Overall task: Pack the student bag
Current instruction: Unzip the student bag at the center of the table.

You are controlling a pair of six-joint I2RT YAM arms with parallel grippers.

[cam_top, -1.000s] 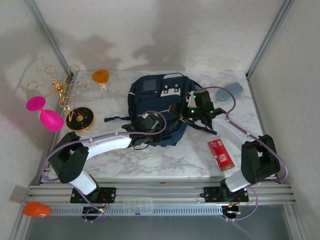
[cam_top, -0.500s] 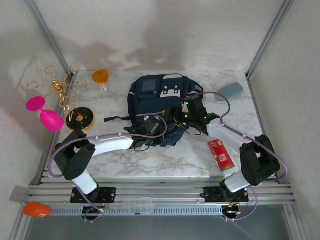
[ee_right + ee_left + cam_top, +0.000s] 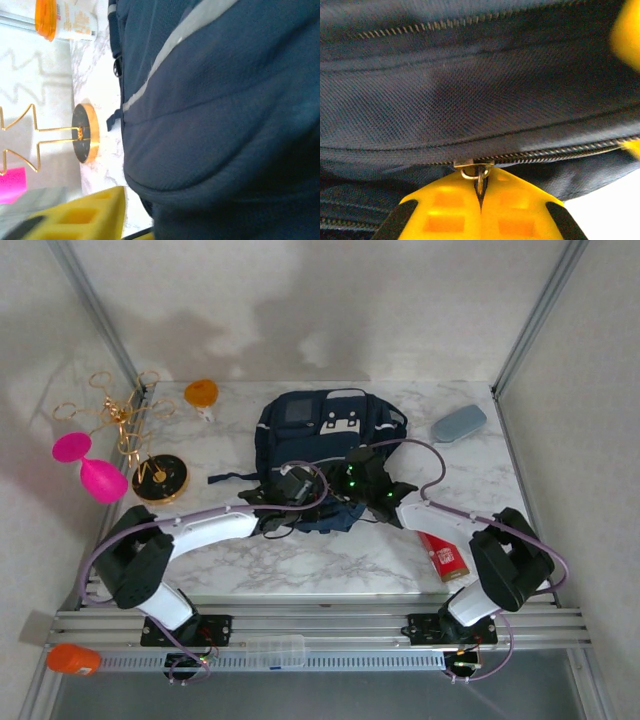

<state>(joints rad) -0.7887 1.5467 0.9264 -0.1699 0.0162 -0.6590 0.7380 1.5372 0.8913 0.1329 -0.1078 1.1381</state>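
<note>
My L end effector point(image 3: 480, 200) pinches zipper pull point(image 3: 478, 174) on student bag point(image 3: 312, 430) near edge; R end effector point(image 3: 352, 490) at bag, can't tell its opening.

student bag point(image 3: 480, 90) cropped in wrist views

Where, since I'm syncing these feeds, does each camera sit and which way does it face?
Top external: above and behind the bases, looking down at the table; both arms, left gripper, right gripper at the student bag.
Left wrist: close against the bag's zipper; yellow fingers shut on the zipper pull.
Right wrist: looks across the bag towards the gold stand; one yellow finger.
Shared: top external and right wrist both show the stand.
</note>
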